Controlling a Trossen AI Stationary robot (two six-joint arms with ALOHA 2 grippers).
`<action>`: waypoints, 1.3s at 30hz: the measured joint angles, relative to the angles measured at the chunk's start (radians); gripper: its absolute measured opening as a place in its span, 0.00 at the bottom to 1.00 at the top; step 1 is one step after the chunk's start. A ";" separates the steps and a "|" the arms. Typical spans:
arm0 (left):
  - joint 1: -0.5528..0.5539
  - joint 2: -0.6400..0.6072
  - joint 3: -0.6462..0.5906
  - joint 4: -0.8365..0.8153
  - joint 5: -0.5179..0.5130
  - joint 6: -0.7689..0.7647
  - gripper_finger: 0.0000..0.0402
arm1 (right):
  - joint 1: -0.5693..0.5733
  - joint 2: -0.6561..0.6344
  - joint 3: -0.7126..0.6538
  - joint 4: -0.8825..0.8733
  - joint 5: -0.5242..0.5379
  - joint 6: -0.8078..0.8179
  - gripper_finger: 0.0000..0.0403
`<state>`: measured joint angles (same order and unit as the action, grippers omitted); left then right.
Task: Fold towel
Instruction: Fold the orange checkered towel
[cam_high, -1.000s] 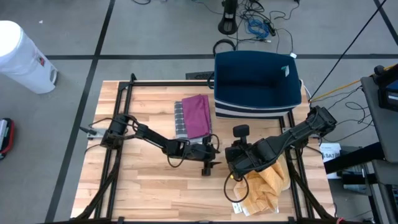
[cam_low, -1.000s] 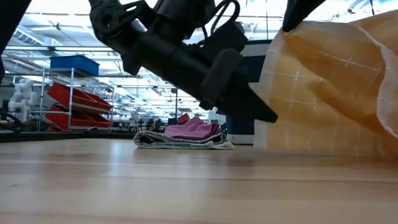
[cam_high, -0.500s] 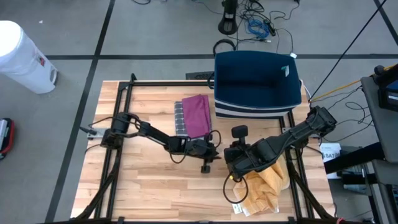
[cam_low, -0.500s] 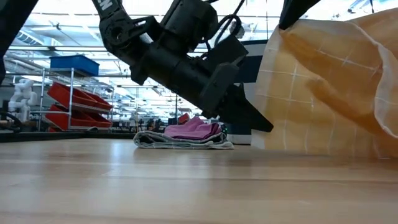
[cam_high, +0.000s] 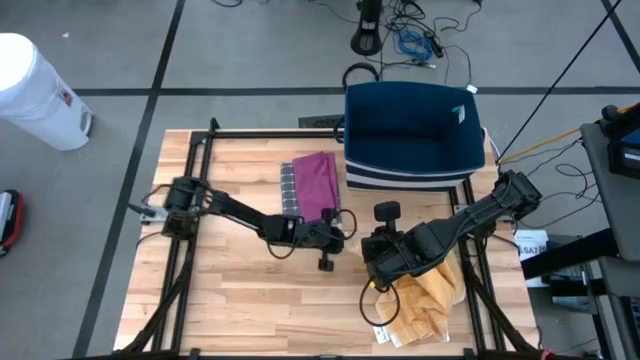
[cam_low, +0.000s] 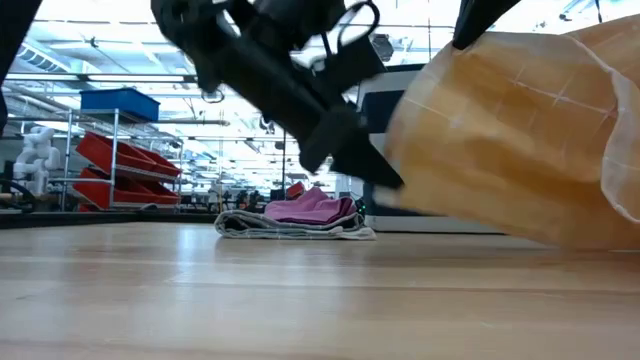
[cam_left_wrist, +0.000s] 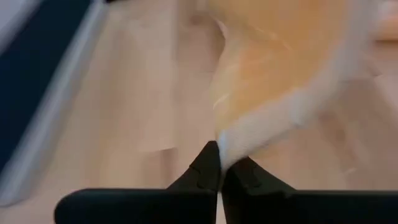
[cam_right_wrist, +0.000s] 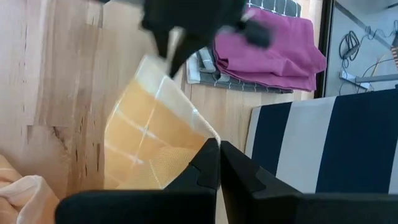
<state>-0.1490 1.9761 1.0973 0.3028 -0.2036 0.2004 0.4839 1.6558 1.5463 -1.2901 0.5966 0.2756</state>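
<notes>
Beside the navy bin (cam_high: 412, 135) at the table's far edge, toward the left arm's side, a folded magenta towel (cam_high: 317, 184) lies on a grey checked one (cam_high: 289, 190), both flat on the wooden table (cam_high: 230, 300) and touched by neither arm. From table height the same stack (cam_low: 296, 220) sits low on the boards, with shelving holding red bins (cam_low: 120, 155) in the room behind it.

Nearer than the bin, toward the table's front edge, the yellow towel (cam_high: 430, 300) is bunched in a loose heap. One corner of it is lifted off the wood between the two arms. The left gripper (cam_high: 338, 236) reaches across from its base and has its fingers pressed together on that cloth's pale edge; its wrist camera shows the tips (cam_left_wrist: 219, 168) meeting right where the fabric (cam_left_wrist: 273, 68) begins. The right gripper (cam_high: 372, 262) sits just beside it, directly in front of the bin, its fingers also pinched tight on the yellow towel (cam_right_wrist: 149, 149). In the low view the cloth (cam_low: 500, 140) hangs as a wide, taut sheet above the boards.
</notes>
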 joint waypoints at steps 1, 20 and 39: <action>-0.001 -0.028 0.000 -0.038 -0.035 0.020 0.00 | 0.000 0.000 0.000 -0.001 0.000 0.000 0.00; -0.211 -0.805 0.000 -0.687 -0.687 0.073 0.00 | -0.013 0.000 0.001 0.164 -0.014 -0.225 0.02; -0.309 -0.876 0.000 -0.833 -0.917 0.010 0.00 | 0.116 0.119 0.000 0.191 -0.345 0.022 0.47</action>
<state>-0.4577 1.1004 1.0973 -0.5306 -1.1203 0.2108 0.6003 1.7744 1.5467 -1.0986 0.2514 0.2979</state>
